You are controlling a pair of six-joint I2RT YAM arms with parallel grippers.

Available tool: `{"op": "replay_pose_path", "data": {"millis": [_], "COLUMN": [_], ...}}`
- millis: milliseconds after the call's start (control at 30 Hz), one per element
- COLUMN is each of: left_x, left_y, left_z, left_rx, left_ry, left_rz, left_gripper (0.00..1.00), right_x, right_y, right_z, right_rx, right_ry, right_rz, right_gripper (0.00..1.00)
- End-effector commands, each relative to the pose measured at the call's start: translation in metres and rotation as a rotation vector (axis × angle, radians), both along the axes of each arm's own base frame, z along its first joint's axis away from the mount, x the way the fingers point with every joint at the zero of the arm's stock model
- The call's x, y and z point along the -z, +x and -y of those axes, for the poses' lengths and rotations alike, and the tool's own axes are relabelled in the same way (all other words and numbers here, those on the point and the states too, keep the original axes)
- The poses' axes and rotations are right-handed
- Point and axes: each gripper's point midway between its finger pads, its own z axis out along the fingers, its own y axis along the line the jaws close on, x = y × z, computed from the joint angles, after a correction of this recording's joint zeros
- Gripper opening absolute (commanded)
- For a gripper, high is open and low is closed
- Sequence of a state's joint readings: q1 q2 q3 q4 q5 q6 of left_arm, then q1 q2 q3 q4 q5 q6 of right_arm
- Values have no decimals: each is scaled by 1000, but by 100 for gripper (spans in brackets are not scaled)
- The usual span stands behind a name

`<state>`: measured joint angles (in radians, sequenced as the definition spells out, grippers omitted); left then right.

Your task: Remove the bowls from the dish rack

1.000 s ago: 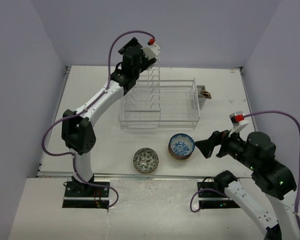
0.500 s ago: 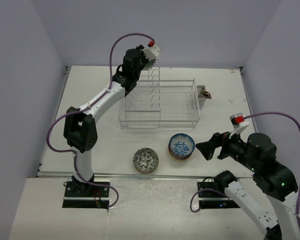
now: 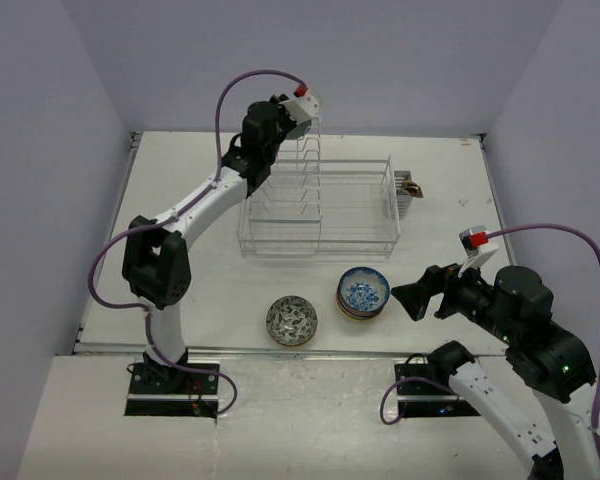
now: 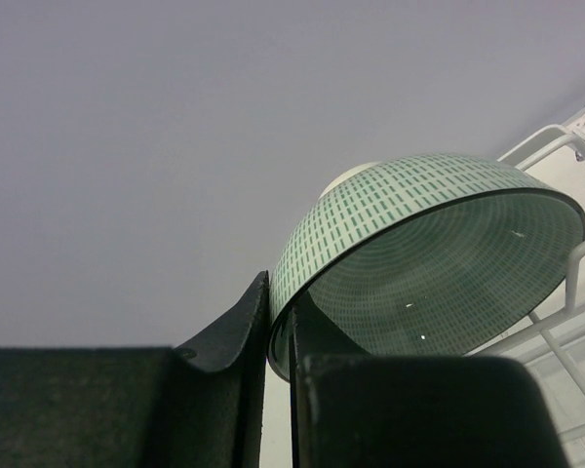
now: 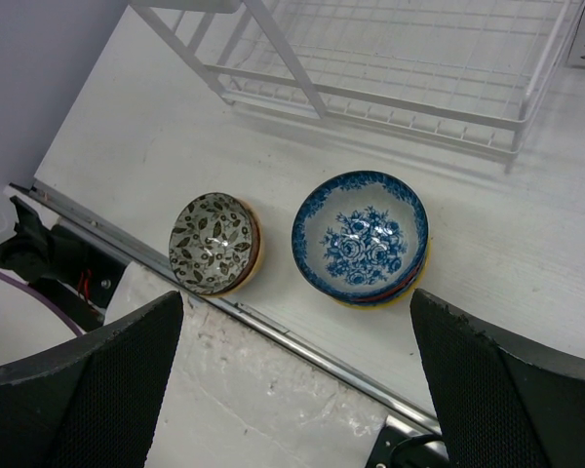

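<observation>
Change since a second ago: the left tool (image 4: 281, 327), then wide open over the rack's far end, has closed. The right arm has barely shifted.

- Right tool (image 3: 412, 295): jaws fully spread, holding nothing, hovering above the desk (image 3: 200, 290) at its near edge.
- Blue bowl (image 5: 360, 237): just ahead of and below the right tool, upright on the desk. It tops a stack with red and yellow rims showing beneath. Unloaded.
- Leaf bowl (image 5: 213, 242): ahead of the right tool and to its left, beside the stack but not touching it. Unloaded.
- Rack (image 3: 318, 252): beyond the bowls, well ahead of the right tool. No bowl shows in its slots from above.
- Green bowl (image 4: 429, 263): on edge at the rack's far end, its rim pinched between the left tool's jaws and rack wires close beside it. It has not yet cleared its slot.

Status: task judged nearly complete. The green bowl looks to be the last, and it has yet to be lifted out and set on the desk.
</observation>
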<state>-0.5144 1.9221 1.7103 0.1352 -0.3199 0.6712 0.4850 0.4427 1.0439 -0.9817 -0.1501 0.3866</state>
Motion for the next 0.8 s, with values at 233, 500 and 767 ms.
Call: {"op": "replay_pose_path", "data": {"millis": [233,500,767], "left_x": [-83,-120,-142], "left_y": [-26,-40,-53], "left_z": [-23,-29,-33], "left_rx": [-57,-62,-55], "left_ry": [-270,-420,-596], "left_rz": [203,269,289], "left_gripper": [0,0,0], "right_x": [-7,-8,-6], "right_y": [1,1,6], "right_z": [-5,-5,-7], "right_rx": [-36,-34,-30], "right_ry": [3,6,6], "right_rz": [27,27,28], "right_gripper": [99,99,99]}}
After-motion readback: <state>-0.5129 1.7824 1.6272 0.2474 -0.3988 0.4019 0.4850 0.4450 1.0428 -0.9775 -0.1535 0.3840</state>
